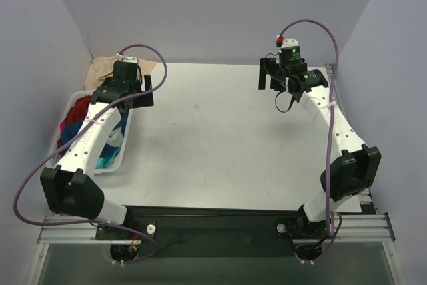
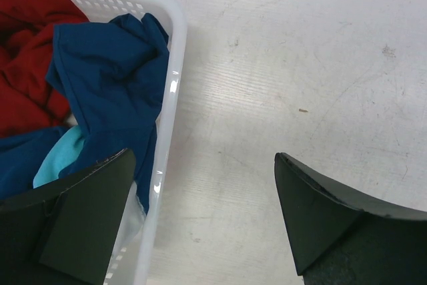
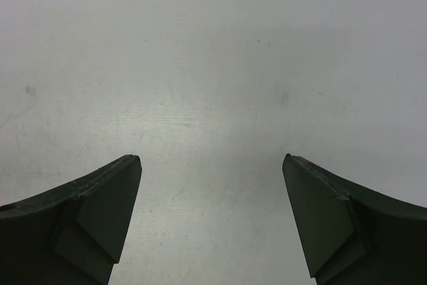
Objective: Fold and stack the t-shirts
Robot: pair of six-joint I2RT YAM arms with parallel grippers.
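T-shirts (image 1: 75,115) first: they lie crumpled in a heap inside the white basket (image 2: 175,85), and none is out on the surface (image 1: 213,131) yet. On top I make out a dark blue shirt (image 2: 100,78). A red shirt (image 2: 27,51) sits deeper in the basket, and a slip of turquoise shirt (image 2: 57,158) peeks from under the blue. No print shows from here.

These look like soft, light cloth, so expect them to sag, drape and drag a neighbour along. There is nothing to break, but a pinch on 1 thin layer may slide off. My pick would be the raised blue fold just inside the basket's rim, taken by a bunched ridge rather than a flat patch.

Now the jaws. The left jaws hang right over that rim, spread wide, 1 side above the clothes in the basket and the other above bare surface just outside it. They hold nothing, and I see no contact. The right jaws are well apart from the basket, also wide and empty, with only bare surface beneath. A tan cloth (image 1: 107,66) lies just behind the basket.
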